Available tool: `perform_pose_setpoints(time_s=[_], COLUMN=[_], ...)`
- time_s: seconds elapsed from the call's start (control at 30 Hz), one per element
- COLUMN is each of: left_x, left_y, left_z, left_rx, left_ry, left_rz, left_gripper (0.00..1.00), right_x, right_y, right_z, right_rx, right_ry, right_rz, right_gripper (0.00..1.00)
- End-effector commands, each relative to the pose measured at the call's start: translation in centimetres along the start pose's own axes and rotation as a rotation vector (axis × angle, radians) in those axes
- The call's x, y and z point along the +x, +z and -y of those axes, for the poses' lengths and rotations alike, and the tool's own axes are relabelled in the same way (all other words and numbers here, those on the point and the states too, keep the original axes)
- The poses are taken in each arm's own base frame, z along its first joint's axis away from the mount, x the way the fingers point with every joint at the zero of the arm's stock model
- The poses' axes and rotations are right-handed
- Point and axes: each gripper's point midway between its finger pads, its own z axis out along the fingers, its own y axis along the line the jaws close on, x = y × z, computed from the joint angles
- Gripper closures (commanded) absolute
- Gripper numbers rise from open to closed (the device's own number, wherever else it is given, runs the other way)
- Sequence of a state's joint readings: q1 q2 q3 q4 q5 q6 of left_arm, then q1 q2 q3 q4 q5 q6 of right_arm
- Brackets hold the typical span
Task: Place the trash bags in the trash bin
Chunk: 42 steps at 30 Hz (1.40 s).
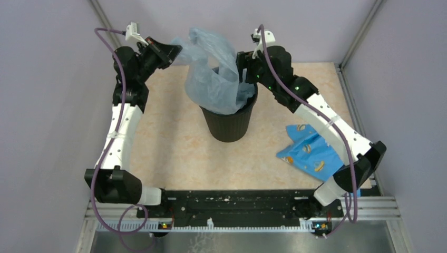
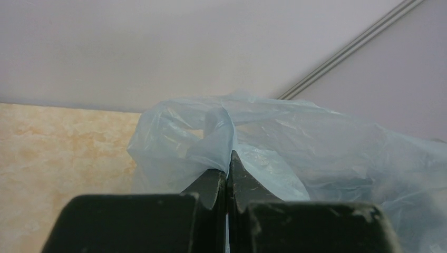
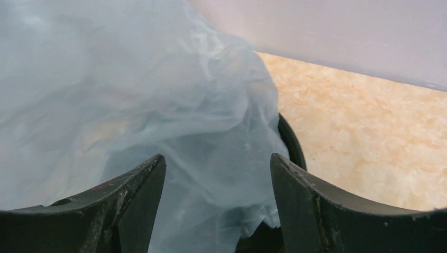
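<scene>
Above the trash bin [image 1: 228, 125], which stands toward the far edge of the surface [image 1: 174, 147], a pale grey-blue trash bag [image 1: 211, 79] hangs half in and half out. Its lower part is tucked inside the bin's mouth, while the rest billows up over the rim and drapes down the bin's left side.

Up and to the left of the bin, the left end effector [image 2: 227, 158] is clamped tight on a gathered fold of the film, with the plastic bunched at its tips. It appears to be holding that side of the bag high to lift its mouth clear of the rim.

At the bin's right rim, the right end effector [image 3: 217, 163] stands wide apart and points nearly level at the bag. Loose film lies between and beyond its fingers, but neither finger pinches it, and the black rim curves just past the right fingertip. The posture suggests either a release or a fresh reach for the bag's right-hand edge; which one cannot be told.

To the right of the bin and well apart from it, a blue printed packet [image 1: 311, 153] lies flat, partly under the right arm. The job looks about half done, and the thin film may slip or tear.
</scene>
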<state>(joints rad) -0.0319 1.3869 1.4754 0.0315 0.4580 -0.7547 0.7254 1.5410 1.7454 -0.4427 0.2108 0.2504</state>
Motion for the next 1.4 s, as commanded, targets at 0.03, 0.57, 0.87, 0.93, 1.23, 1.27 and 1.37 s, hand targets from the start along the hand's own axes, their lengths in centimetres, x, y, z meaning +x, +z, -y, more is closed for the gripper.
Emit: perform_pose_setpoints(time_s=[0.03,0.57,0.87,0.93,1.23,1.27,1.37], left_x=[-0.5,1.2,0.6,0.6,0.6,0.6,0.7], left_y=[0.5,1.6,1.7,1.7,1.7,1.7,1.7], left_z=[1.1,1.2,1.2,1.3,1.4,1.4,1.4], left_rx=[0.055,0.081,0.074,0.075,0.08,0.081,0.082], left_ry=[0.006,-0.001,0.017,0.02,0.004,0.004,-0.001], left_rz=[0.007,-0.048,-0.034,-0.034,-0.034,-0.033,-0.036], left_gripper=[1.0,1.0,1.0,1.0,1.0,1.0,1.0], right_x=[-1.0,3.9,-0.6,-0.8,0.2,0.5,1.4], right_y=[2.5,-0.6,-7.0,-8.6,-14.3,-14.8,-16.0], right_z=[-0.5,3.3,3.3,3.3,0.8,0.3,-1.4], right_rx=[-0.126,0.041,0.017,0.003,-0.234,-0.272,-0.392], right_ry=[-0.006,0.057,0.109,0.111,0.055,0.048,0.029], right_rz=[0.049,-0.06,0.064,0.083,0.161,0.168,0.185], right_gripper=[0.32,0.56,0.39,0.37,0.25,0.25,0.21])
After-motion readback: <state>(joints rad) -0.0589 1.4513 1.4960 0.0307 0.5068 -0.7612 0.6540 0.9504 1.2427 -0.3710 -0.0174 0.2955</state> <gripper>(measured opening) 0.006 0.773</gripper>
